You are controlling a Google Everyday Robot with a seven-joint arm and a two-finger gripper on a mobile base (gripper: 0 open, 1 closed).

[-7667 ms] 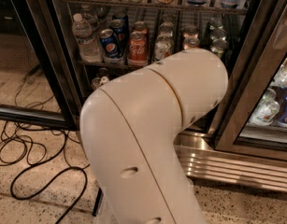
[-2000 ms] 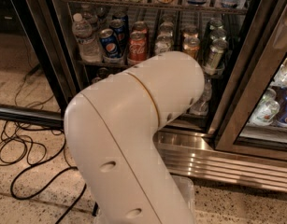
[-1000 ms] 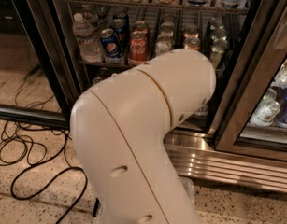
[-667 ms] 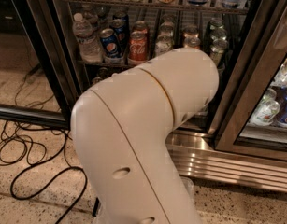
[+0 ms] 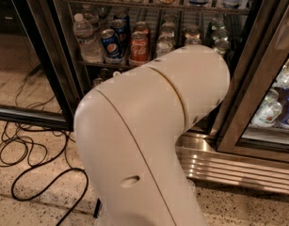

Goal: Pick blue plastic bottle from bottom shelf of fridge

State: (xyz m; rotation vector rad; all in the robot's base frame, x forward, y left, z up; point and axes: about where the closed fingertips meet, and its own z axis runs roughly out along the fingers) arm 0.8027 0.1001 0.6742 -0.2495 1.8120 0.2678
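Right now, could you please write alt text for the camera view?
A cream robot arm fills the view, hiding most of the bottom wire shelf of the black glass-door fridge; the gripper is hidden behind it. Cans line the rack above.

arm [image 5: 153, 140]: cream-white rounded shell | curved seams | oval hole (end effector hidden)
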